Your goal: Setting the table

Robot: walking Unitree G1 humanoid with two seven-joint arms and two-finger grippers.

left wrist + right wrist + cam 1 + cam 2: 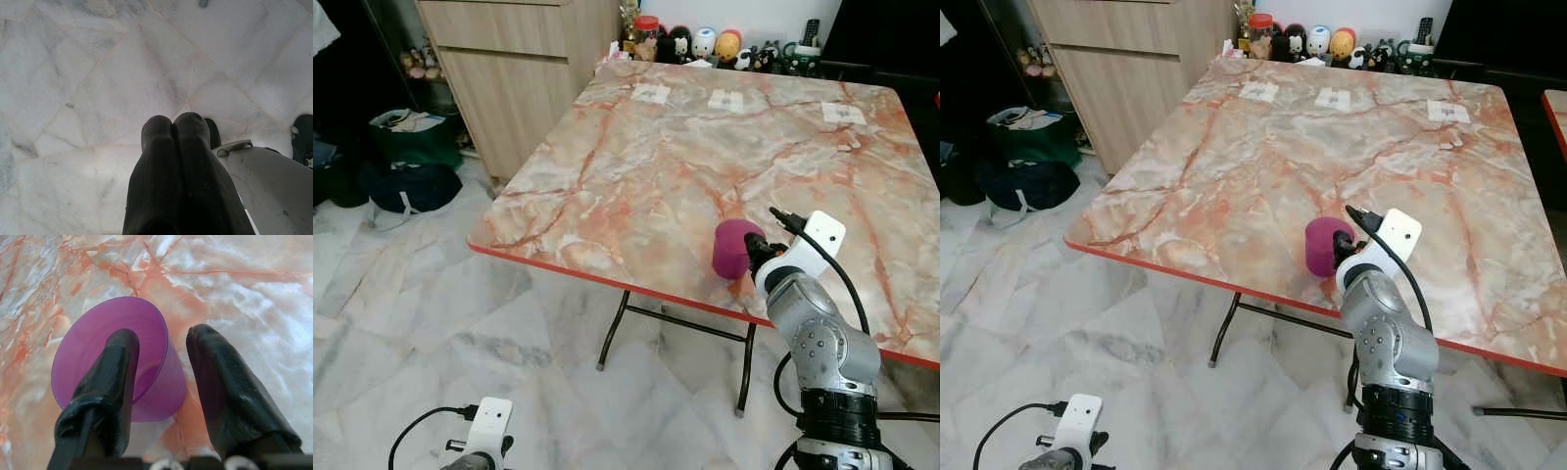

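Right arm (818,343) nearest in left eye view, reaching up over worktop (636,166) near edge. Right gripper (754,250) at purple cup (732,249); cup just ahead of fingers, near worktop's front edge. Left gripper (480,452) low over floor (431,323).

Left wrist view: left fingers (156,147) pressed together, closed on nothing, marble floor beyond.

Right wrist view: right fingers (115,362) straddle cup wall, one inside rim, other outside with a gap; spread, not clamped. Cup tilted, mouth toward camera, worktop beneath.

R gripper (161,362) straddling purple cup (151,377) wall, marble table (254,284)
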